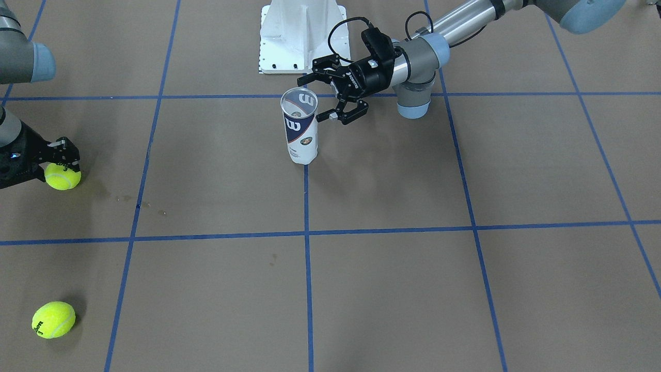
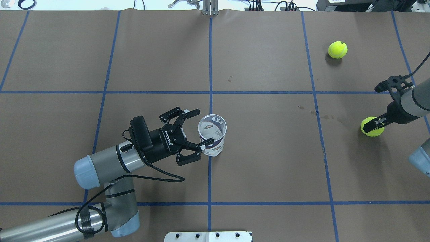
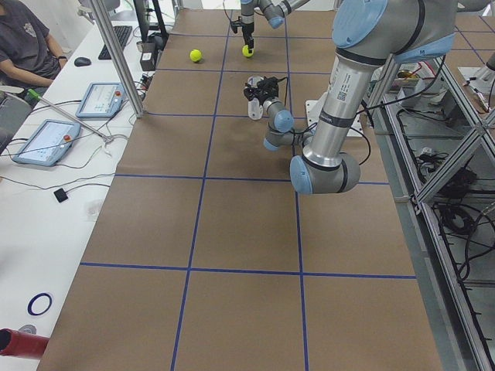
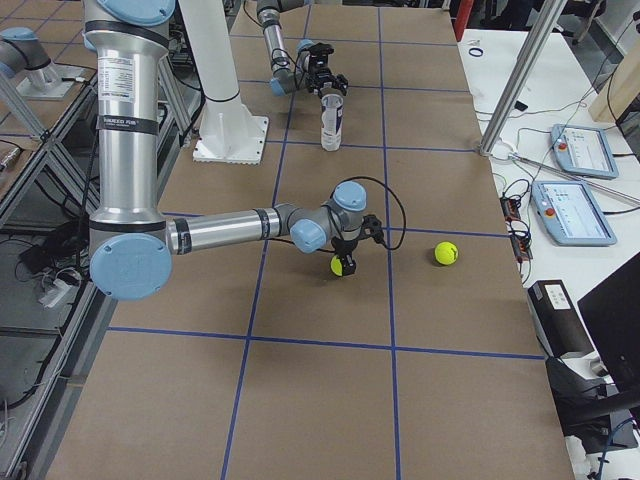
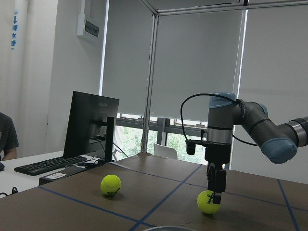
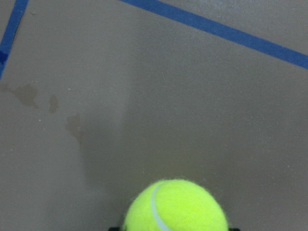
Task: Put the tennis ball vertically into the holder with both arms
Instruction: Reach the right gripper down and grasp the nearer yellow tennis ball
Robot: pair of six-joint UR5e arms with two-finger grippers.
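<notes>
The holder (image 2: 212,136) stands upright at the left gripper (image 2: 201,127)'s spread fingertips, blocking straight travel ahead; its mouth lies open from above. Bare table (image 2: 268,151) runs from there to the right gripper (image 2: 373,126), which is closing on a tennis ball (image 2: 371,131). The second ball (image 2: 337,49) sits well apart, beyond that gripper.

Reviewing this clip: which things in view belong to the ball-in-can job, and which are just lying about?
In the job:
holder, upright
left gripper, open, close to it
tennis ball, at the right gripper

Lying about:
second tennis ball, untouched
white pedestal base
tablets on the side desk
</notes>
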